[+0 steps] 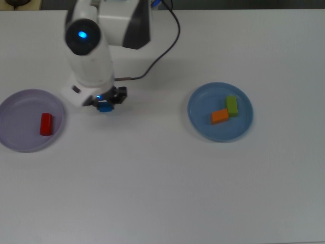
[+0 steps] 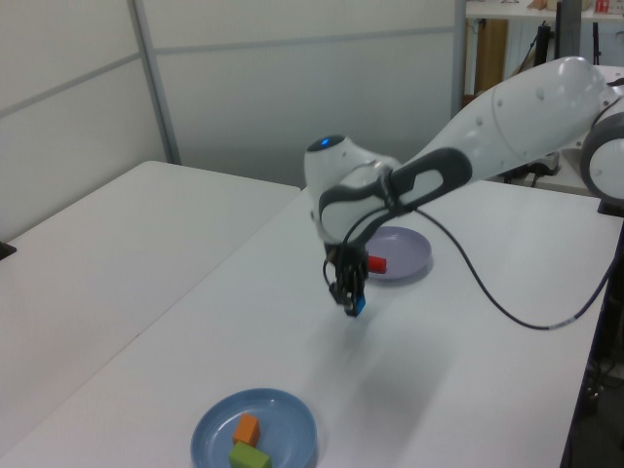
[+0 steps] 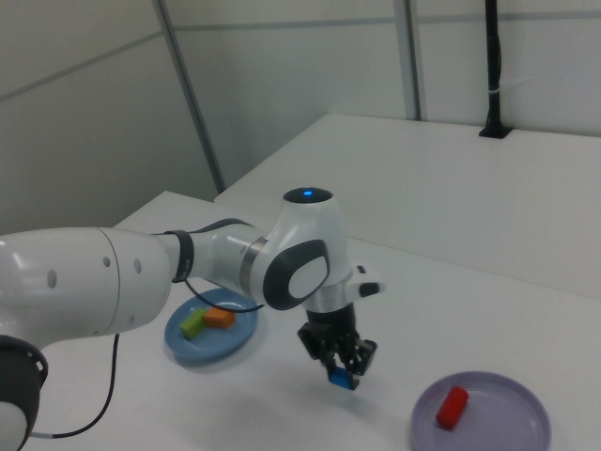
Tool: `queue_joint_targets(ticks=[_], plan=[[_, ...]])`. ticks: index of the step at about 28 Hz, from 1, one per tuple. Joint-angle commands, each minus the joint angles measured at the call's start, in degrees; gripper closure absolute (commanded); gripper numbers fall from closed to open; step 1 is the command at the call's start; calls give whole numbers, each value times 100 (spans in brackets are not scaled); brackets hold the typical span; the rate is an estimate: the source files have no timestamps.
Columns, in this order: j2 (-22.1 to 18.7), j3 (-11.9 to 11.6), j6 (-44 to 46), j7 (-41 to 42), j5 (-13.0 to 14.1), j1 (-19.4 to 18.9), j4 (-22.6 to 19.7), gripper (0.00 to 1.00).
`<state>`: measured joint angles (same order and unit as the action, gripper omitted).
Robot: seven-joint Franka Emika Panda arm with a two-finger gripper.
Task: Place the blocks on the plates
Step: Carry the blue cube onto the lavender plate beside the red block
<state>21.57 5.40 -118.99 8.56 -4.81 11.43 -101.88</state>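
Far left in the top view sits the lavender plate, red block on it. Just right of it, the gripper is clenched on the blue cube, carried clear of the table. Best play: travel toward nine o'clock, stop over bare plate, lower gently before letting go, clear of the red piece. At three o'clock, the blue plate holds the orange block and green bar. The arm's body leaves the fingers visible from above.
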Motion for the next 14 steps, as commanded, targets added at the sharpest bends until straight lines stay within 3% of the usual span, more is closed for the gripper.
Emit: queue_joint_targets(ticks=[1, 6, 11, 14], plan=[[-153, -30, 341, 278, 340, 482, 309, 100], [-83, -30, 219, 594, 367, 1010, 406, 100], [365, -30, -89, 744, 384, 1432, 880, 100], [541, -30, -466, 753, 586, 1731, 1048, 100]])
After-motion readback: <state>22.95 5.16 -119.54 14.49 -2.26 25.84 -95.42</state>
